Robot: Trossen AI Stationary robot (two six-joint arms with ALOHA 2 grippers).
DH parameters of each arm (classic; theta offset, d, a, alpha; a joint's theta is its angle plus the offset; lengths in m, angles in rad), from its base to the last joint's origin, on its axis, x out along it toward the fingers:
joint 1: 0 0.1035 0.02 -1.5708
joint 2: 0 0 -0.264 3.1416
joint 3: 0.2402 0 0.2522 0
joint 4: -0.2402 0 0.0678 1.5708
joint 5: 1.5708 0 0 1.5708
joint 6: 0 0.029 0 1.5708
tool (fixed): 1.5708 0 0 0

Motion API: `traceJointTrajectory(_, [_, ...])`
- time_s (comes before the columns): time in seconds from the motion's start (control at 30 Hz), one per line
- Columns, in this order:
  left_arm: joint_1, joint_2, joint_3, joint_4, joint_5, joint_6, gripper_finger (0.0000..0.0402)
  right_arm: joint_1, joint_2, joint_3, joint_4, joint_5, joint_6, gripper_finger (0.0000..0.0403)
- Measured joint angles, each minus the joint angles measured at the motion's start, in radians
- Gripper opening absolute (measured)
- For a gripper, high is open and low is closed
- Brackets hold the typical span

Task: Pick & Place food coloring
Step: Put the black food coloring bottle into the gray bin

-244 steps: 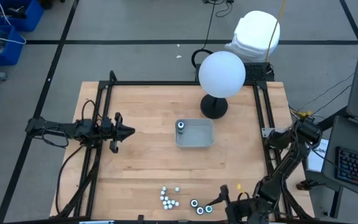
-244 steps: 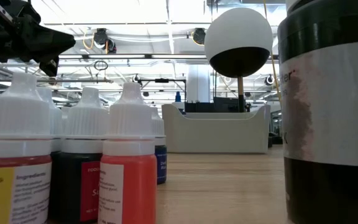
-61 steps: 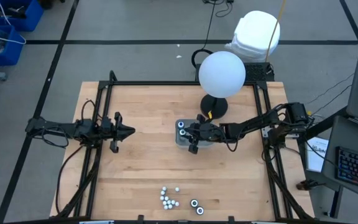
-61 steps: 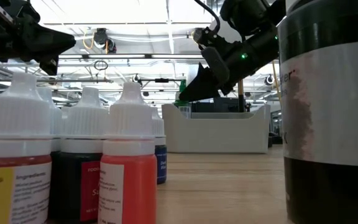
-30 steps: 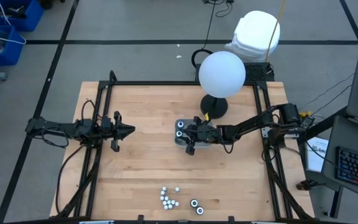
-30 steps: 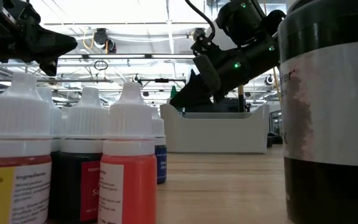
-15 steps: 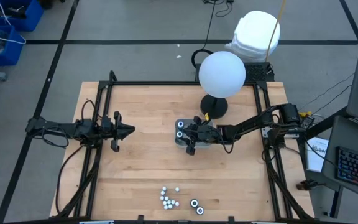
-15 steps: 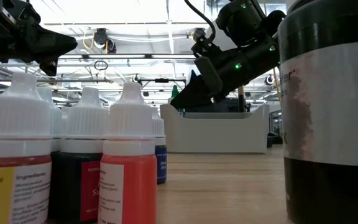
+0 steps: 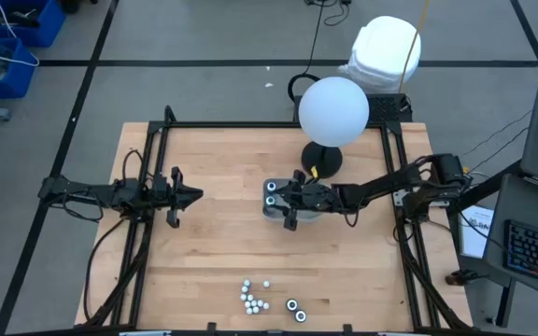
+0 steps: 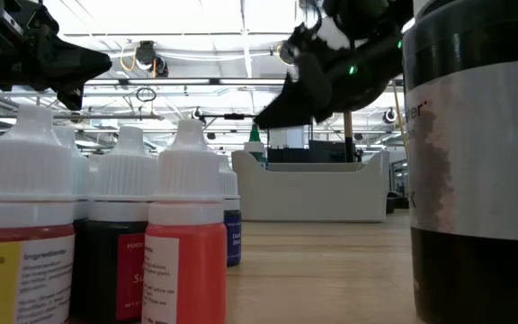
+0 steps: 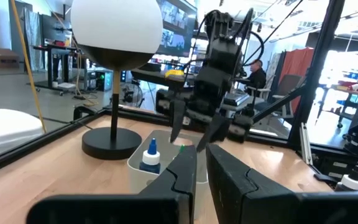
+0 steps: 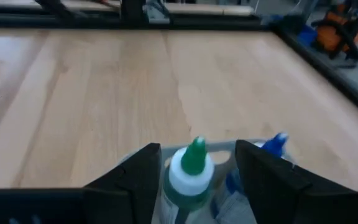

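The clear grey tray [image 9: 299,202] sits mid-table. Two little bottles stand at its left end: a green-tipped one [image 12: 191,167] and a blue-tipped one [image 12: 277,142]. They show as two round tops in the high view [image 9: 271,192]. My right gripper [image 9: 290,203] hovers open just above the green-tipped bottle [image 10: 255,137], with a finger on either side and not touching. More food coloring bottles stand near the table's near edge: white-capped ones [image 9: 253,297] and dark round ones [image 9: 295,309]. My left gripper [image 9: 197,196] waits shut over the table's left part.
A lamp with a white globe [image 9: 333,110] and a black base [image 9: 323,159] stands just beyond the tray. In the low view the near bottles [image 10: 183,234] and a dark jar [image 10: 479,162] fill the foreground. Bare wood lies between the tray and the near bottles.
My right gripper has risen from the tray's left end and drawn back a little toward the table's right. The green-tipped bottle, which was at its fingertips, now stands by itself in the tray beside the blue-tipped one.
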Motion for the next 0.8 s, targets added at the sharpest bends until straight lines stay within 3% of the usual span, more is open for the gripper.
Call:
traceJointTrajectory(0.23, [0.000,0.000,0.000,-0.006,0.000,0.002,0.0040,0.042,-0.249,0.000,-0.203,-0.001,-0.031,0.0194])
traceJointTrajectory(0.43, [0.000,0.000,0.000,-0.006,0.000,0.006,0.0040,0.075,-0.474,-0.021,-0.427,0.000,-0.009,0.0145])
traceJointTrajectory(0.6, [0.000,0.000,0.000,-0.006,0.000,0.008,0.0040,0.101,-0.639,-0.206,-0.345,-0.001,-0.004,0.0077])
traceJointTrajectory(0.8, [0.000,0.000,0.000,-0.012,-0.001,0.064,0.0040,0.108,-0.735,-0.503,-0.014,-0.004,0.053,0.0006])
